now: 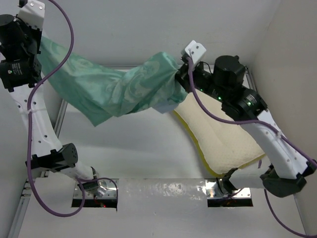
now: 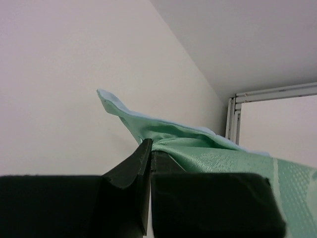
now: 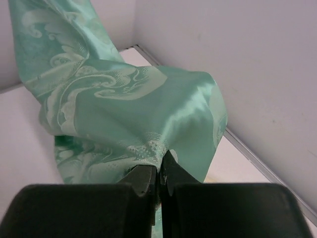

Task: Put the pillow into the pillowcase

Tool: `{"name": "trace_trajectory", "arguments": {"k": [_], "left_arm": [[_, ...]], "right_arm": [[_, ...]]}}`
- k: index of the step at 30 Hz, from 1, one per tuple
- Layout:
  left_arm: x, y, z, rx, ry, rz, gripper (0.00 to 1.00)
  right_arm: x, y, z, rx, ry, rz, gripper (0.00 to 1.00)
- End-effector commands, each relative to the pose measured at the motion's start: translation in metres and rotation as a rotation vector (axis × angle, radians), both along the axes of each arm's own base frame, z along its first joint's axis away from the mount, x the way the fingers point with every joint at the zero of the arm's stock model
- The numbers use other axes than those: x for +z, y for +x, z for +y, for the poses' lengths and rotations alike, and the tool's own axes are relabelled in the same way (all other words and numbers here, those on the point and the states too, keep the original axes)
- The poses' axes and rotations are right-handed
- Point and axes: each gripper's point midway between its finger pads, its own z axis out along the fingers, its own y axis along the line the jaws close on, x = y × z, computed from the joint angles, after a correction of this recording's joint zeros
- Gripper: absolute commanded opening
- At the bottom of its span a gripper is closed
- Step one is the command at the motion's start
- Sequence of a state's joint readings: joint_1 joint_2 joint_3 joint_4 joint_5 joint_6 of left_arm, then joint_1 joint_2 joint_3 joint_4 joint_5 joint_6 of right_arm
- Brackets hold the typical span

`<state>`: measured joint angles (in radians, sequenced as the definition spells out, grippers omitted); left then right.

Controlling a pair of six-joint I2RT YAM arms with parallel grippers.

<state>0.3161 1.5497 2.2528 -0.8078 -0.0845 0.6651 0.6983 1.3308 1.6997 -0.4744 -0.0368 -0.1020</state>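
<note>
Both left end effector (image 2: 150, 151) and right end effector (image 3: 159, 167) pinch the pillowcase (image 1: 124, 89) slung between.

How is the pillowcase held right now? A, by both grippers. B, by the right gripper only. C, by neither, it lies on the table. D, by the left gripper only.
A: the left gripper and the right gripper are each shut on the pillowcase, which hangs between them.
</note>
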Motion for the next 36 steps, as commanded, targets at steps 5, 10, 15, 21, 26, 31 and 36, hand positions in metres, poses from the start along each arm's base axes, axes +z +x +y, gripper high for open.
{"name": "trace_trajectory", "arguments": {"k": [5,10,15,21,26,31,36], "left_arm": [[-0.084,0.052,-0.028,-0.189,-0.155,0.149,0.0],[-0.261,0.105,-0.034,-0.181,-0.357,0.619,0.82],[-0.269,0.1,-0.062,-0.299,-0.48,0.704,1.0],[-0.296,0.015,-0.193,-0.715,-0.124,0.862,0.64],[-0.383,-0.103,-0.307,-1.032,-0.037,1.176,0.66],[-0.406,-0.18,-0.349,-1.24,0.028,1.273,0.85],[-0.435,-0.204,-0.34,-1.286,0.099,1.347,0.95]], "right_arm": [[-0.074,0.043,-0.001,0.003,-0.043,0.26,0.0],[-0.151,0.129,0.0,-0.199,-0.097,0.63,0.01],[-0.227,0.151,-0.006,-0.352,-0.13,0.744,0.0],[-0.253,0.146,0.002,-0.353,-0.04,0.779,0.0],[-0.273,0.16,-0.003,-0.421,-0.062,0.781,0.0],[-0.282,0.157,-0.001,-0.411,-0.067,0.803,0.0],[-0.295,0.143,-0.009,-0.416,-0.078,0.812,0.0]]}}
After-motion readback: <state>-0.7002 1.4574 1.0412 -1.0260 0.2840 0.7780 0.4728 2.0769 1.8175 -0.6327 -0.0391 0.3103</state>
